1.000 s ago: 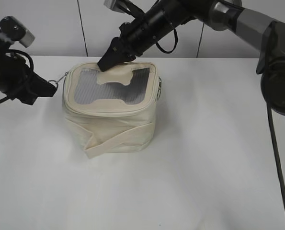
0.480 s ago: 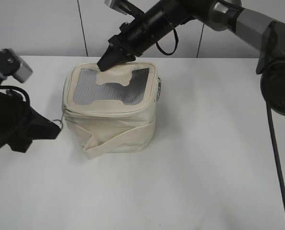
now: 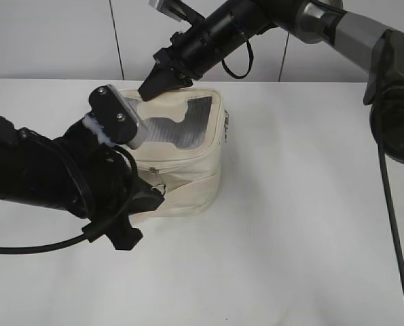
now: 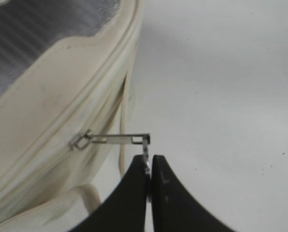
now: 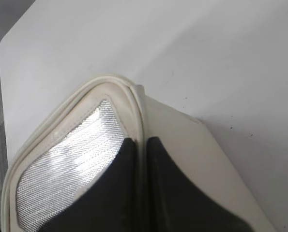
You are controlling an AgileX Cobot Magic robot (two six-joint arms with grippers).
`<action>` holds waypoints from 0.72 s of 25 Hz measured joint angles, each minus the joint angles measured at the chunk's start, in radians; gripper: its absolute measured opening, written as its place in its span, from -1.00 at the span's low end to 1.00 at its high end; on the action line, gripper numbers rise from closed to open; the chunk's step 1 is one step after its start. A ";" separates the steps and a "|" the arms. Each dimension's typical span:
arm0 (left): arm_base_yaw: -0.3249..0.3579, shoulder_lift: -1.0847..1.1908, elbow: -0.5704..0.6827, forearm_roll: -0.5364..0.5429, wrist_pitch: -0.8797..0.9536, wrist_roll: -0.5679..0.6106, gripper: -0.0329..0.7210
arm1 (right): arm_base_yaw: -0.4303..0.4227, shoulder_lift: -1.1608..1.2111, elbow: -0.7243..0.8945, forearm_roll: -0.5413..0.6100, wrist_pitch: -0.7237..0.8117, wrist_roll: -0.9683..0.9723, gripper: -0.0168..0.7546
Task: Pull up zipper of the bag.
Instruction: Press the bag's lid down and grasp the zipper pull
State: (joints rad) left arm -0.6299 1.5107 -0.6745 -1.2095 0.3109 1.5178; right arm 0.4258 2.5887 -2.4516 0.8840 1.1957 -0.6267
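Since half a second ago the left arm has swung from the worktop's left edge round to the near side of the bag, and it now hides the bag's near left corner; the right arm has not shifted.

One white worktop [image 3: 303, 224] carries one cream bag [image 3: 188, 159], which sits left of centre and toward the far edge. Two black arms work on it. The left gripper [image 3: 151, 193] is low against the bag's near face, with its jaws pinched together on the ring of a silver pull. The right gripper [image 3: 154, 87] comes down at a slant from the far right corner, with its jaws pressed narrow on the bag's far rim. One zipper [image 4: 93, 104] runs round the top rim as a thin cream track, and two pulls can be counted in these pictures.

From the exterior camera the held pull is a small glint beside the left jaws, and the mesh top with its cream patch shows plainly. The left wrist camera shows what that view cannot: the flat metal pull stretched out sideways from its slider, and the two black fingertips [image 4: 129, 188] closed on the ring at its end. The right wrist camera shows only the bag's far corner, with the rim seam [image 5: 139, 111] caught between two dark fingertips [image 5: 119, 169] and shiny mesh [image 5: 71, 164] beside them. The pull does not appear there.
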 joint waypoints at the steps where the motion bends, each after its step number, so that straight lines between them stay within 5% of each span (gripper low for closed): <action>1: -0.027 0.008 -0.004 -0.008 -0.023 0.000 -0.93 | 0.000 0.000 0.000 0.000 0.001 0.001 -0.84; 8: -0.043 0.017 -0.010 -0.084 -0.045 -0.005 -0.89 | -0.008 0.000 0.000 0.001 0.002 0.003 -0.79; 13: 0.005 -0.003 -0.010 -0.076 0.125 -0.066 -0.25 | -0.057 -0.030 0.000 -0.010 0.012 0.033 -0.15; 18: 0.115 -0.104 -0.010 0.047 0.234 -0.255 0.01 | -0.161 -0.112 0.000 -0.120 0.013 0.144 -0.09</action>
State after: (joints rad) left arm -0.5148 1.4070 -0.6846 -1.1627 0.5445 1.2631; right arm 0.2646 2.4768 -2.4516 0.7640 1.2090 -0.4824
